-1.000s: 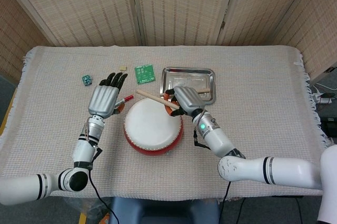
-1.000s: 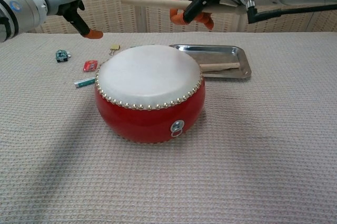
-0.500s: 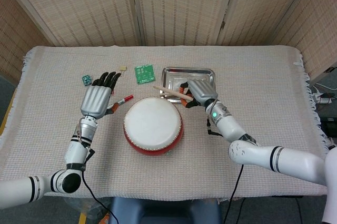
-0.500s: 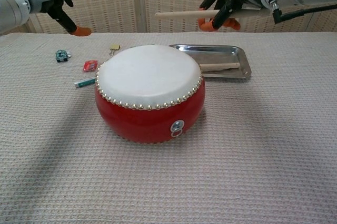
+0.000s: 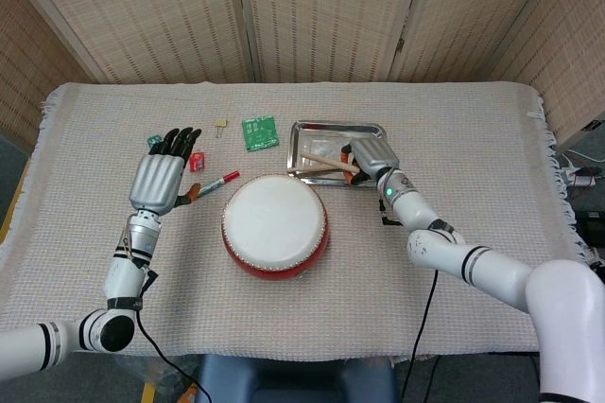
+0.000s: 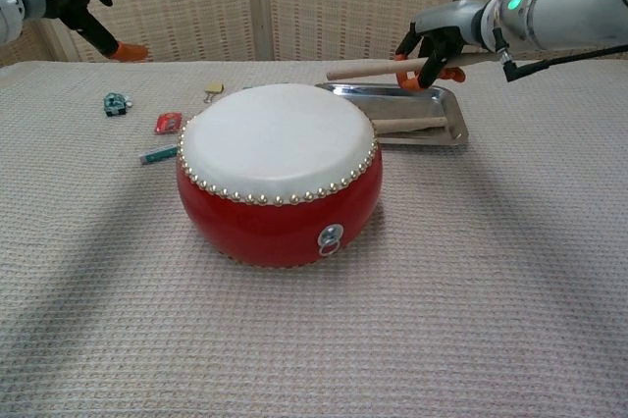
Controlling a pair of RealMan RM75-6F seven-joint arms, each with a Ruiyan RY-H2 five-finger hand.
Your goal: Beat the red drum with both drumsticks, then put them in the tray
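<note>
Flanking drum point(image 5: 275, 224) — marker point(image 5: 216, 182), circuit board point(image 5: 258, 132).

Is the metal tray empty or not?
Not empty: one drumstick lies in the tray; the right robot hand holds another above it.

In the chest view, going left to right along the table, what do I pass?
Small teal object → red eraser → red drum → tray holding a drumstick, with the right hand above it.
</note>
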